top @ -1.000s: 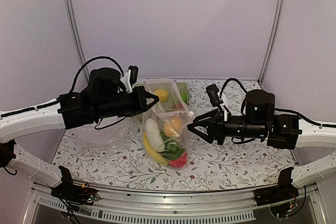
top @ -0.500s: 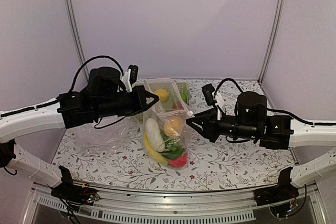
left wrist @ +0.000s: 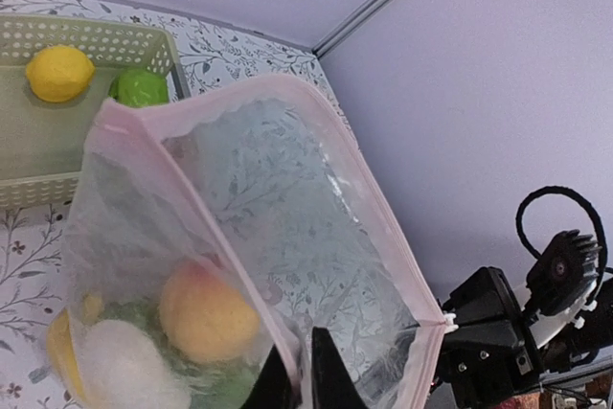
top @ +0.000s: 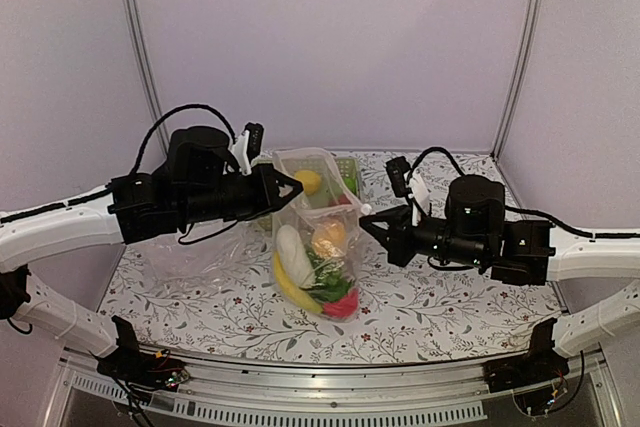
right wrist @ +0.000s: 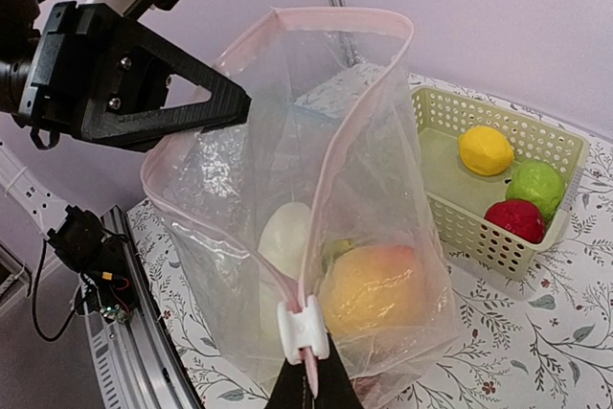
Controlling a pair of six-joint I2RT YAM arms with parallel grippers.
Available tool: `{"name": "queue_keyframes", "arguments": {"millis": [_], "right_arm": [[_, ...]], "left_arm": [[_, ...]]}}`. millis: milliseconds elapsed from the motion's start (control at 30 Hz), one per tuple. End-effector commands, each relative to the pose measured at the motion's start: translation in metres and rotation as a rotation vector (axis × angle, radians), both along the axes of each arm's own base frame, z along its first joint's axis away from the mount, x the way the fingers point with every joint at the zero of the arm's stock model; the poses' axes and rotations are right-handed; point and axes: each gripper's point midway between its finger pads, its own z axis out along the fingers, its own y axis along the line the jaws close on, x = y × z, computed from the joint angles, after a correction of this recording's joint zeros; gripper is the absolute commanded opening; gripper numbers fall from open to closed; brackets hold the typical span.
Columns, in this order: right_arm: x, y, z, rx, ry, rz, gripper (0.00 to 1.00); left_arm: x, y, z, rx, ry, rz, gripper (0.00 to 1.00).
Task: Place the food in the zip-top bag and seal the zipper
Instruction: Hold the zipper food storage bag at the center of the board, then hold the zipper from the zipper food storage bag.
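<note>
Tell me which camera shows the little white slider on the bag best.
The right wrist view: the slider sits close up just above the right hand on the pink strip. The left wrist view shows it small at the bag's far corner; the top view, only a white speck.

The top camera sits above and behind the arm bases (top: 135,355), looking forward and down over the whole table (top: 440,317) to the back wall (top: 330,47). The left wrist camera is close against the zip-top bag (left wrist: 287,208), facing across its mouth to the right gripper (left wrist: 460,328). The right wrist camera looks back the opposite way at the left gripper (right wrist: 230,102) — both share the bag and the basket (right wrist: 474,222)
</note>
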Motion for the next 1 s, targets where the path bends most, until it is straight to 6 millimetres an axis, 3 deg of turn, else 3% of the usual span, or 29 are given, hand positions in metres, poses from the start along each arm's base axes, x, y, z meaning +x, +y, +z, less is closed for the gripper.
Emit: {"name": "queue_keyframes", "arguments": {"millis": [0, 100, 167, 267, 367, 467, 667, 767, 967], "right_arm": [[-0.005, -0.003, 0.021, 0.039, -0.023, 0.008, 0.0], [-0.011, -0.005, 0.039, 0.038, -0.03, 0.039, 0.0], [-0.017, -0.005, 0.045, 0.01, -0.025, 0.074, 0.0], [-0.026, 0.0, 0.05, -0.034, -0.015, 0.138, 0.0], [-0.037, 0.007, 0.056, -0.054, -0.012, 0.223, 0.0], [-0.05, 0.016, 0.064, -0.058, -0.014, 0.32, 0.0], [-0.063, 0.035, 0.062, -0.08, 0.017, 0.442, 0.0], [-0.072, 0.041, 0.063, -0.073, 0.039, 0.507, 0.0], [-0.08, 0.042, 0.065, -0.075, 0.05, 0.551, 0.0]], "left_arm": [[0.005, 0.017, 0.01, 0.082, -0.042, 0.031, 0.19], [0.006, 0.038, 0.022, 0.197, -0.107, 0.057, 0.43], [0.005, 0.051, 0.038, 0.276, -0.175, 0.047, 0.48], [0.002, 0.068, 0.067, 0.4, -0.289, 0.022, 0.64], [-0.004, 0.073, 0.085, 0.496, -0.4, -0.05, 0.76], [-0.022, 0.052, 0.092, 0.521, -0.515, -0.261, 0.79], [-0.086, -0.01, 0.08, 0.38, -0.659, -0.799, 0.79], [-0.104, -0.026, 0.079, 0.309, -0.699, -0.926, 0.8], [-0.116, -0.045, 0.079, 0.266, -0.755, -1.033, 0.8]]}}
